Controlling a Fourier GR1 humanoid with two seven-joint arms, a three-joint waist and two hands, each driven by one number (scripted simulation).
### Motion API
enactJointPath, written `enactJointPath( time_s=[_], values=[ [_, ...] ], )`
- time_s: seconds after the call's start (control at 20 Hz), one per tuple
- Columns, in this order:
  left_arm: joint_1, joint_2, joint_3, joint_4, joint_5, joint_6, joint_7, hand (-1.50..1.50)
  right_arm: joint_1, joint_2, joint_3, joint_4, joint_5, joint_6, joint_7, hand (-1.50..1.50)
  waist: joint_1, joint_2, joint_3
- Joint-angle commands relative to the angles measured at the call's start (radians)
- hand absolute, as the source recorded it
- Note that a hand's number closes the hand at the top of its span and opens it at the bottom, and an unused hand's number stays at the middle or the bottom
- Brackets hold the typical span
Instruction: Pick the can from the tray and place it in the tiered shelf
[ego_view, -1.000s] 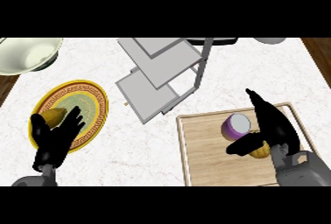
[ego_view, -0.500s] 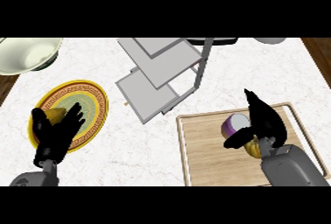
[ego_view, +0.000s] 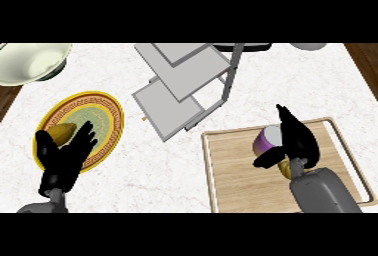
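Right hand (ego_view: 294, 141) at the can (ego_view: 266, 141) on the tray (ego_view: 236, 175)

Fingers straight, lying against the purple can's right side, thumb below; its pale end faces up-right, toward the tray's far edge. Tiered shelf (ego_view: 188, 85) stands beyond.

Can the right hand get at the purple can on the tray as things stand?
Probably yes: the right hand is over the wooden tray, its fingers right beside the can, with nothing between them.
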Motion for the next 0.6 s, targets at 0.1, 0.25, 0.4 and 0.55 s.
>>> enactJointPath(
  time_s=[0.1, 0.25, 0.4, 0.55],
  values=[
    [-0.041, 0.005, 0.055, 0.066, -0.007, -0.030, -0.003, 0.00, -0.027, 0.068, -0.035, 0.118, 0.066, -0.022, -0.106, -1.50, -0.002, 0.001, -0.001],
    [-0.020, 0.017, 0.019, -0.012, -0.005, -0.030, 0.053, 0.00, -0.079, 0.034, 0.029, 0.181, -0.019, 0.174, -0.138, 1.50, 0.018, 0.005, 0.000],
    [0.046, -0.021, 0.001, -0.053, -0.026, -0.012, 0.018, 0.00, -0.003, 0.037, 0.047, 0.139, 0.020, 0.116, -0.228, 1.50, 0.003, 0.000, -0.001],
    [-0.051, -0.002, 0.039, 0.038, -0.024, -0.032, 0.016, 0.00, -0.044, 0.096, 0.010, 0.133, 0.012, 0.109, -0.208, 1.50, -0.002, 0.001, -0.001]
  ],
)
